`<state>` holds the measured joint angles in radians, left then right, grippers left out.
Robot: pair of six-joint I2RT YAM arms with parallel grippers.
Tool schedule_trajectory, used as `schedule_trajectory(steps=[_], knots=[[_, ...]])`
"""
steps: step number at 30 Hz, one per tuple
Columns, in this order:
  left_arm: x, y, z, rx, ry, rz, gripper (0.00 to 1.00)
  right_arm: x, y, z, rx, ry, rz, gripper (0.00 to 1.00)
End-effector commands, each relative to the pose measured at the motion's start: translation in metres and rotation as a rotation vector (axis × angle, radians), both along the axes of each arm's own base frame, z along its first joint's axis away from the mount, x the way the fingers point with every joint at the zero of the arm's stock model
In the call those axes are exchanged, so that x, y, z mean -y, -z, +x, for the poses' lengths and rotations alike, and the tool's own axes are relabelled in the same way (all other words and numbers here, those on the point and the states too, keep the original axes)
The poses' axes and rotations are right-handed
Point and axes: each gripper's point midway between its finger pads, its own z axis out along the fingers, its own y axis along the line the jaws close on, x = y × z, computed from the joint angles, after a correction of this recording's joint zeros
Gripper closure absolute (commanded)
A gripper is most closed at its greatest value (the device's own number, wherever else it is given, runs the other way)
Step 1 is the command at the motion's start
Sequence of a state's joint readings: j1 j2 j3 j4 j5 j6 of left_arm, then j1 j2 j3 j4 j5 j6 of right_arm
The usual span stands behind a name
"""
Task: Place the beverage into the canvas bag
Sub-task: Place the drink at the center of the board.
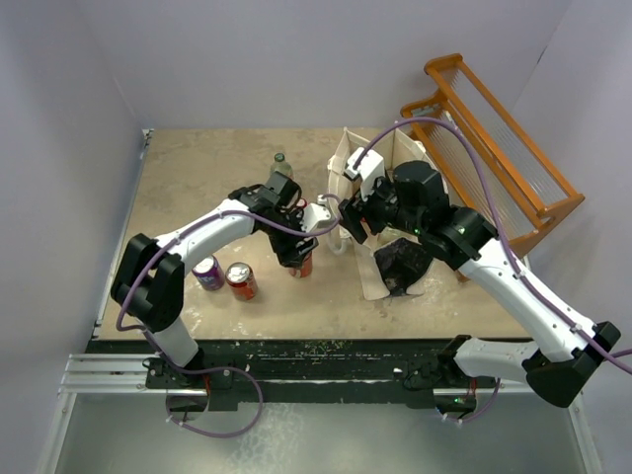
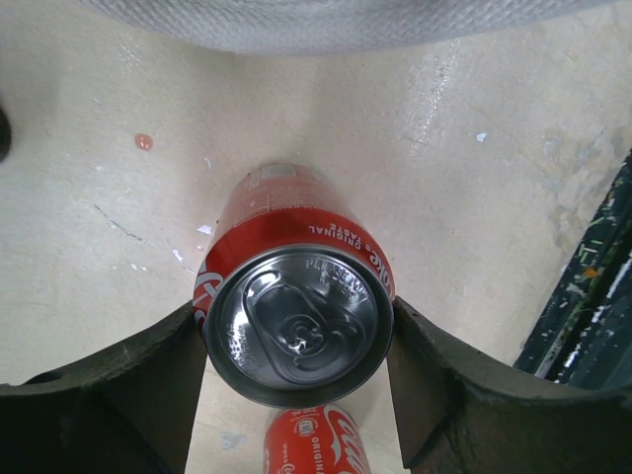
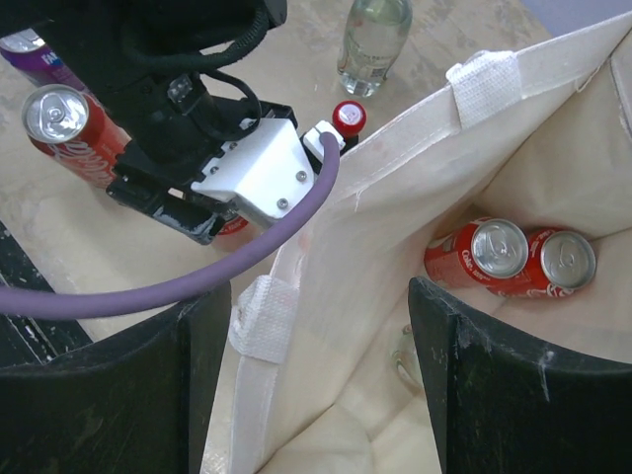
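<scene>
1. Top external: fixed high, behind the arm bases point(image 1: 188, 367) at the near edge. Looks down and toward the far wall. Distant: takes in the whole table point(image 1: 197, 188), the canvas bag point(image 1: 348, 158) and the orange rack point(image 1: 494, 138) at far right.
2. Left wrist: very close. Looks straight down between its own fingers point(image 2: 118, 395) onto the lid of a red can point(image 2: 296, 316).
3. Right wrist: close, above the bag's open mouth. Looks down and leftward between its own fingers point(image 3: 109, 395).
4. Shared: top external and left wrist share that can. Top external and right wrist share the bag rim, the left arm point(image 3: 247, 168) and the clear bottle point(image 3: 373, 39).
</scene>
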<state>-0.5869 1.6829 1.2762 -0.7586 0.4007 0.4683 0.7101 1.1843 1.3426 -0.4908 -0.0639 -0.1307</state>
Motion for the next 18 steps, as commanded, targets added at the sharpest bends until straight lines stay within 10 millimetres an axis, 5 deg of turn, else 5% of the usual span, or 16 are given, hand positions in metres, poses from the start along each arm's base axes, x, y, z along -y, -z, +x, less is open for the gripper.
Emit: schedule_trajectory(steps=[1,6,11,15,18], knots=[[0.019,-0.025,0.016,0.135,0.055,-0.033,0.92,0.005,-0.017,0.006,0.073,0.027,0.031,0.26],[0.020,-0.020,0.014,0.135,0.057,-0.002,0.72,0.005,-0.017,0.008,0.088,0.026,0.032,0.26],[0.021,-0.033,0.015,0.150,0.039,-0.012,0.29,0.004,-0.020,0.010,0.101,0.020,0.032,0.25],[0.027,-0.055,0.017,0.174,0.022,-0.064,0.04,0.003,-0.023,0.012,0.107,0.018,0.029,0.25],[0.029,-0.075,0.020,0.204,0.011,-0.104,0.01,0.001,-0.027,0.013,0.112,0.014,0.027,0.25]])
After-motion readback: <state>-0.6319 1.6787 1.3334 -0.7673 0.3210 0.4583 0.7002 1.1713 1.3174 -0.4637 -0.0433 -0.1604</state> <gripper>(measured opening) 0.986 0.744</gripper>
